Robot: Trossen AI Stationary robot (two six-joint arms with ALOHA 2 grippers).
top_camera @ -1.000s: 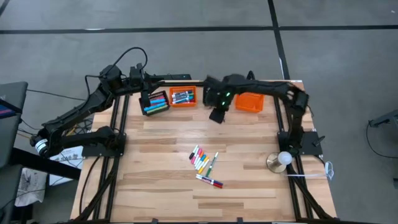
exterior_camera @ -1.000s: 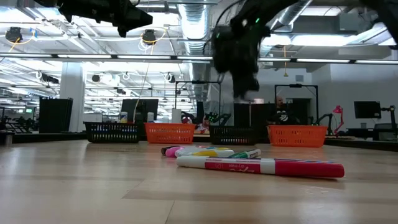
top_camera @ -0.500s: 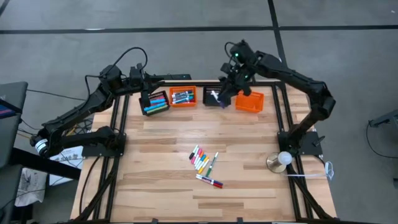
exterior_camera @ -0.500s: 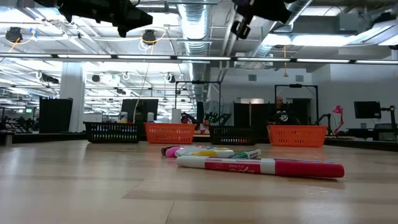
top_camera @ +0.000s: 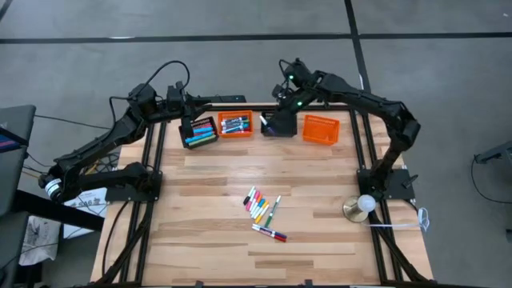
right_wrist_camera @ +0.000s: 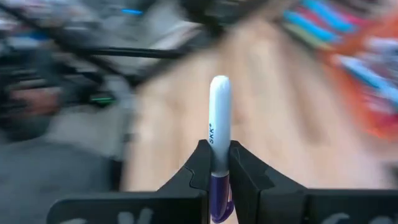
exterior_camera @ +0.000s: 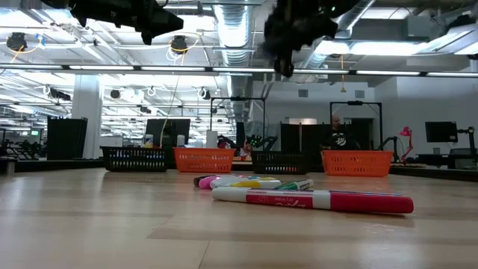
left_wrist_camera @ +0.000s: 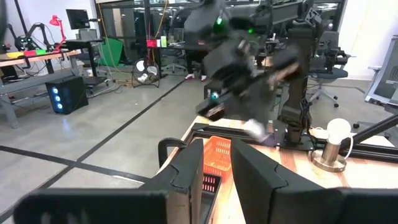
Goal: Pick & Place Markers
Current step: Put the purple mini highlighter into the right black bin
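Marker [right_wrist_camera: 218, 155], white barrel with purple end, clamped between my right gripper [top_camera: 269, 122]'s fingers [right_wrist_camera: 242, 173]; long axis runs straight out ahead of the fingers. It hangs over the black basket [top_camera: 280, 126], between the two orange baskets [top_camera: 235, 125]. Release looks next, I judge. Loose markers [top_camera: 262, 210] lie mid-worktop [top_camera: 216, 192], well apart from that basket. Left gripper [left_wrist_camera: 214, 177] waits above the leftmost black basket [top_camera: 198, 132], fingers narrowly parted, empty.
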